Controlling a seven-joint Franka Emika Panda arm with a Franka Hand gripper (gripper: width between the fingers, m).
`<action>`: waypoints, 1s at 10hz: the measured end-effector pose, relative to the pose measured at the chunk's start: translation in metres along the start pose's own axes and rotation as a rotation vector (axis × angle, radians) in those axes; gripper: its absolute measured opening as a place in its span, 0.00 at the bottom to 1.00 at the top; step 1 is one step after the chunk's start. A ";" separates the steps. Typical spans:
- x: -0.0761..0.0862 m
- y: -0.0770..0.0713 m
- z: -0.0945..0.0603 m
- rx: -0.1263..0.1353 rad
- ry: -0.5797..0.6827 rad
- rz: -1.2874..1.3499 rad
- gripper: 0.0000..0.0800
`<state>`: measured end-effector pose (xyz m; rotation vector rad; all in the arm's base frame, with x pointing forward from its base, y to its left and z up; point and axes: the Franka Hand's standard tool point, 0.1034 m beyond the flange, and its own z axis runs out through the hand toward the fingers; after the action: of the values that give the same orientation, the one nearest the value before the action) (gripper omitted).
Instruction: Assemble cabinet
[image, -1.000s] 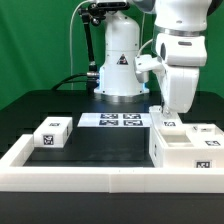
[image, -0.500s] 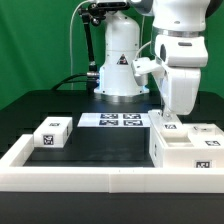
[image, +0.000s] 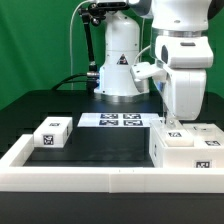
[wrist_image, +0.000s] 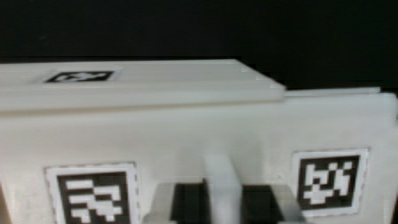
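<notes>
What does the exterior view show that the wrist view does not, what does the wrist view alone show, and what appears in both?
Exterior view only: the arm, the marker board, a small tagged block at the exterior view's left, and the white rail bordering the table. Wrist view only: a close look at two tags on one cabinet face, with what look like the dark fingers between them. Both: the cabinet, with the gripper right at it; the exterior view shows its drawer still partly open.
</notes>
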<state>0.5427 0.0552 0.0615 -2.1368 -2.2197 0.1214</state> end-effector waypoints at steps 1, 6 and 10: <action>-0.001 -0.005 0.000 0.008 -0.004 0.000 0.09; -0.001 0.020 -0.002 -0.018 0.008 0.006 0.09; 0.002 0.032 -0.003 -0.032 0.014 0.013 0.09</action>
<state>0.5749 0.0582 0.0612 -2.1623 -2.2152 0.0713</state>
